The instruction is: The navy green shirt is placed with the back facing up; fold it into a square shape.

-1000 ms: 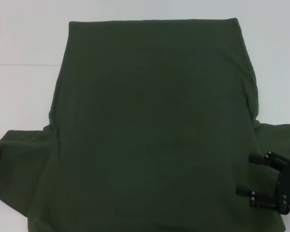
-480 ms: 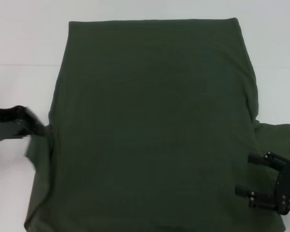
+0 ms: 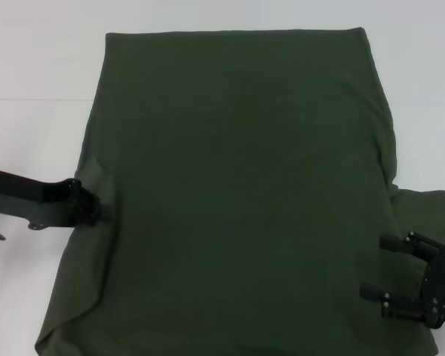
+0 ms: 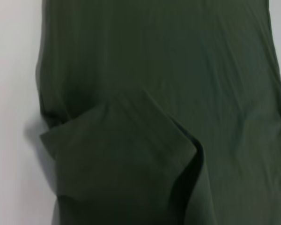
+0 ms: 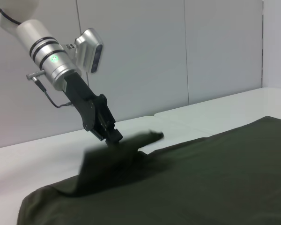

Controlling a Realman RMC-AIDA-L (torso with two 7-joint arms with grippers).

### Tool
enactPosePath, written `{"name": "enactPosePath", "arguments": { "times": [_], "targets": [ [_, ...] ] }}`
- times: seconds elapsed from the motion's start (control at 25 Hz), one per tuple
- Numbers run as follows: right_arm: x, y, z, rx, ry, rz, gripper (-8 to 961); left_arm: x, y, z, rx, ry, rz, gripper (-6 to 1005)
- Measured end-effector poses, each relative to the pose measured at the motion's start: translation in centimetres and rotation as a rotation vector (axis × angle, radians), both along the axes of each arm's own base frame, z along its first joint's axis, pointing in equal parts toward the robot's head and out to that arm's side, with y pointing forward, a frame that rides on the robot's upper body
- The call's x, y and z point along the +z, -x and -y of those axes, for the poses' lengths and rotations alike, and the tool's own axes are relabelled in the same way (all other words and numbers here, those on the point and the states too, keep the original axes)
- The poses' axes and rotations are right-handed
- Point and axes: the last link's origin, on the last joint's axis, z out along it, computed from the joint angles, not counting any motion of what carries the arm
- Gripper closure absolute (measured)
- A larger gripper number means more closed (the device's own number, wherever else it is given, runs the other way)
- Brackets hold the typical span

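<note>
Presently the left pincer [image 3: 102,213], closed on the left sleeve of the navy green shirt [image 3: 237,193] at nine o'clock, could lose its thin hold and let the sleeve flop back outward, while the right pincer [image 3: 376,268] sits open over the shirt spread on the table [image 3: 30,67] at four o'clock.

The left gripper [image 5: 113,136] reaches down from its silver arm [image 5: 47,51], pinching a lifted flap of the navy green shirt [image 5: 187,187]; the flap hangs raised above the cloth spread over the white worktop [image 5: 37,164]; grey wall panels [image 5: 145,51] stand behind.
</note>
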Motion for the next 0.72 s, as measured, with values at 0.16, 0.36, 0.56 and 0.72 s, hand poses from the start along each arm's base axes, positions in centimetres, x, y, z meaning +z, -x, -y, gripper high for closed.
{"name": "enactPosePath", "arguments": {
  "times": [0.16, 0.36, 0.56, 0.72],
  "targets": [
    [0.0, 0.1, -0.1, 0.002, 0.000, 0.001, 28, -0.5, 0.2, 0.3, 0.005, 0.010, 0.019, 844],
    [0.0, 0.0, -0.1, 0.000, 0.000, 0.003, 28, -0.8, -0.3, 1.0, -0.029, -0.001, 0.120, 712],
    [-0.1, 0.0, -0.1, -0.003, 0.001, 0.000, 28, 0.1, -0.4, 2.1, -0.188, -0.077, 0.223, 484],
    [-0.3, 0.1, -0.1, -0.004, 0.005, -0.009, 29, 0.2, 0.3, 3.6, -0.338, -0.154, 0.260, 321]
  ]
}}
